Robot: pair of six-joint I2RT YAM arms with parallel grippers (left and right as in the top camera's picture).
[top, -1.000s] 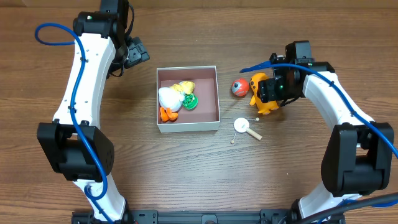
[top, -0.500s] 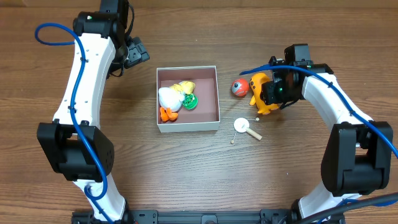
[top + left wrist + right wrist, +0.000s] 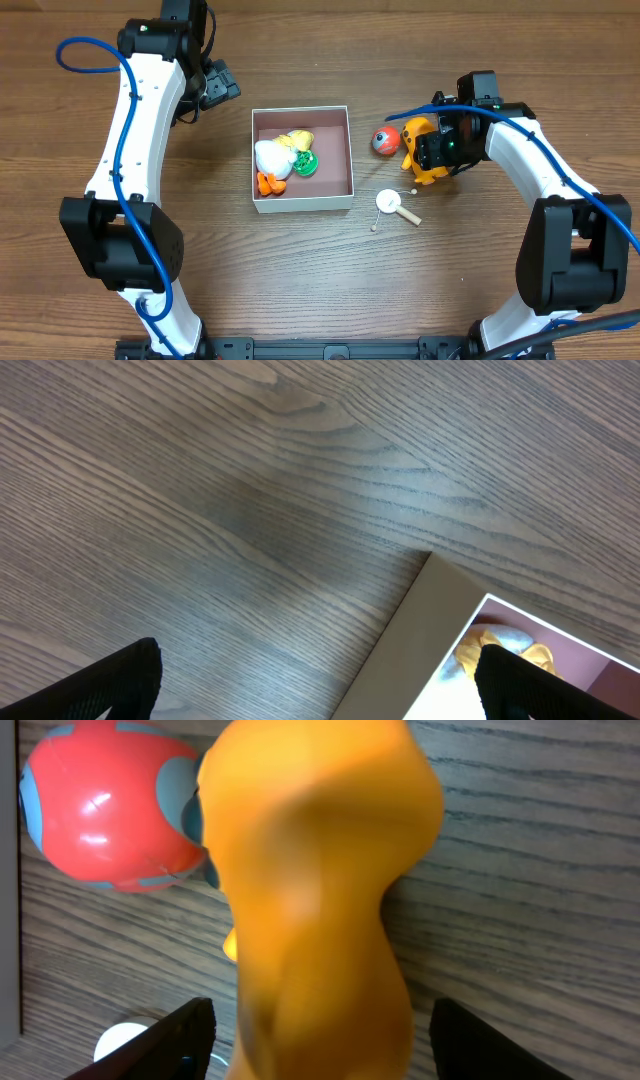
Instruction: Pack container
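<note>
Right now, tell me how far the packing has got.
Done: the container holds a white toy, a yellow toy, a green toy and an orange piece. In hand: the right gripper straddles the orange figure, jaws open, not gripping yet. To do: that figure, the red-and-blue ball and the small white-and-wood piece sit outside. The left gripper hangs open, idle.

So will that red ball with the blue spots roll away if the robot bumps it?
Probably yes: the red ball looks round and sits on the flat table. Its glossy shine suggests smooth, maybe slippery plastic. The orange toy beside it might stop it rolling that way.
</note>
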